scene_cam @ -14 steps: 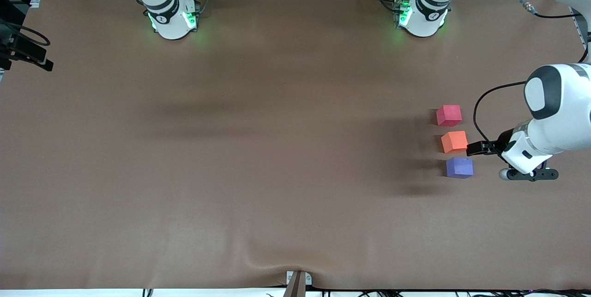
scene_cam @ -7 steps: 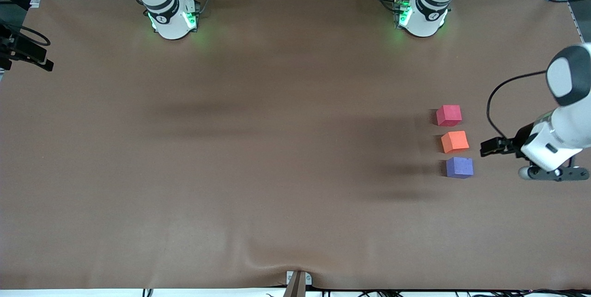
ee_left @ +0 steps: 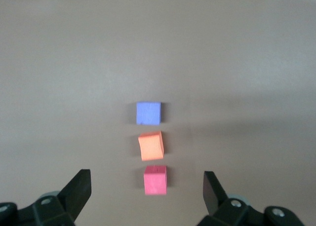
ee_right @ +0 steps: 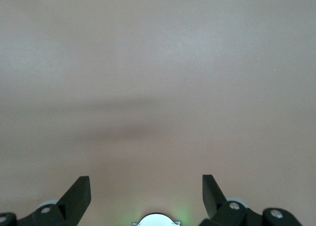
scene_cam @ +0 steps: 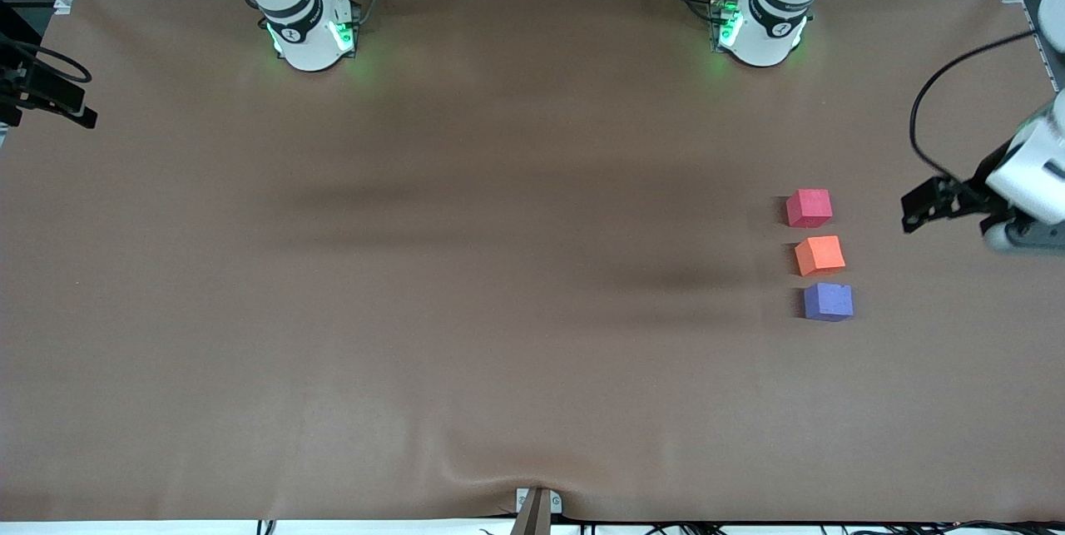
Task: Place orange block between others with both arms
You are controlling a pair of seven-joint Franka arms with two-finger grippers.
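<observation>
Three foam cubes stand in a short row near the left arm's end of the table. The orange block (scene_cam: 819, 255) (ee_left: 151, 146) sits between the others. The pinkish-red cube (scene_cam: 809, 208) (ee_left: 155, 179) is farther from the front camera and the purple-blue cube (scene_cam: 828, 302) (ee_left: 148, 113) is nearer. My left gripper (scene_cam: 915, 211) (ee_left: 146, 181) hangs open and holds nothing. It is over bare table beside the row, at the left arm's end, clear of all three cubes. My right gripper (ee_right: 145, 183) is open and holds nothing, with only bare table and its own arm's base below it.
The brown table cover (scene_cam: 499, 269) has a wrinkle at its front edge by a small bracket (scene_cam: 537, 508). Green-lit arm bases (scene_cam: 312, 32) (scene_cam: 761, 27) stand along the back. A black cable (scene_cam: 923, 102) loops from the left wrist. My right gripper (scene_cam: 46, 94) juts in at the right arm's end.
The left gripper has drawn back from beside the orange block toward the left arm's end of the table and risen. The three cubes have not moved.
</observation>
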